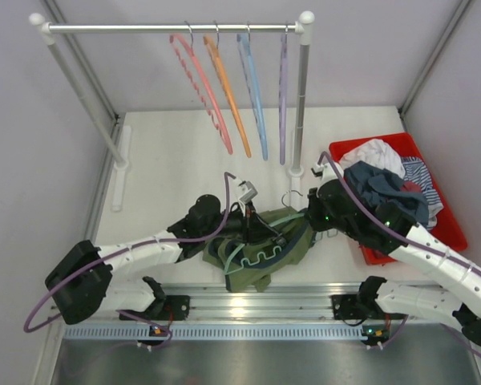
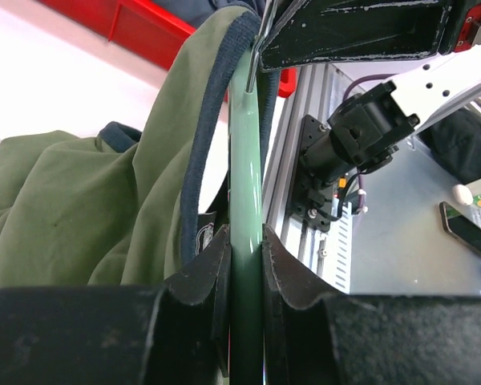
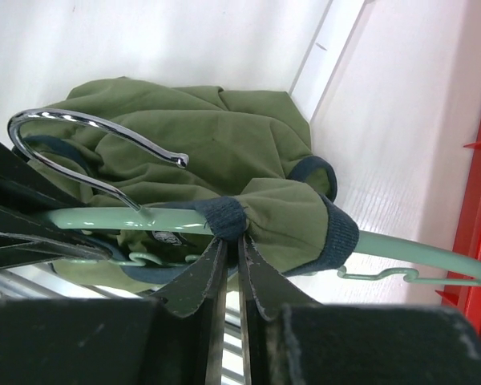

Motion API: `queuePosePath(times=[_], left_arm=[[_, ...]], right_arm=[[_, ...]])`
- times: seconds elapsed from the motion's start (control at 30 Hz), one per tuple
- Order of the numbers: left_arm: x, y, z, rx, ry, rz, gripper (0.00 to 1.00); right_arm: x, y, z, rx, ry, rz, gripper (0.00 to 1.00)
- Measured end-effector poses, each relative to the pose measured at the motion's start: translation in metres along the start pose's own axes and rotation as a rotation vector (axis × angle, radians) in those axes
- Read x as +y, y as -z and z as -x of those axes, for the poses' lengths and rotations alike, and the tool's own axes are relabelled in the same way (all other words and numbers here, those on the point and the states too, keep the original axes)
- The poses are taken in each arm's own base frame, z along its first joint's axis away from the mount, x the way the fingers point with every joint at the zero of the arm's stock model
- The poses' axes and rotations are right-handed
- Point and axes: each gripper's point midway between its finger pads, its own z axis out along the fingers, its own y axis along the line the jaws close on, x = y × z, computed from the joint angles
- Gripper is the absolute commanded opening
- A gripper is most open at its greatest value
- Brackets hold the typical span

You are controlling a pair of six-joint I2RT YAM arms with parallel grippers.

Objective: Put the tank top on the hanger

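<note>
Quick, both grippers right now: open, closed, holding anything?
Left gripper: closed on the hanger.
Right gripper: closed on the tank top, at its navy trim.

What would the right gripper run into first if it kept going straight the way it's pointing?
The right gripper pinches the tank top at its navy trim; straight on it would likely push first into the hanger bar under that trim.

In the left wrist view, the hanger (image 2: 244, 160) is running off the bottom edge and vanishing at its top under the tank top's navy trim. Overhead, the tank top (image 1: 248, 271) is covering much of the hanger, and the jaws are showing too small to tell how they stand.
</note>
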Motion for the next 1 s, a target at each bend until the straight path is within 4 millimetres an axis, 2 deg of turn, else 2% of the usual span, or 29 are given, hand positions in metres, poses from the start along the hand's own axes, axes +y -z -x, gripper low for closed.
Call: queuePosePath(times=[0.07, 0.3, 0.7, 1.0], left_arm=[[-0.001, -0.001, 0.002, -0.008, 0.004, -0.006, 0.0], [-0.002, -0.002, 0.007, -0.03, 0.0, -0.007, 0.0], [0.007, -0.018, -0.009, 0.013, 0.049, -0.009, 0.0], [-0.005, -0.031, 0.002, 0.003, 0.028, -0.045, 0.0]], right_arm=[[0.0, 0.001, 0.002, -0.004, 0.002, 0.001, 0.11], [0.002, 0.004, 0.009, -0.023, -0.001, 0.006, 0.3], [0.009, 0.016, 0.022, -0.146, 0.035, 0.068, 0.34], [0.016, -0.003, 0.011, -0.148, 0.088, 0.05, 0.36]])
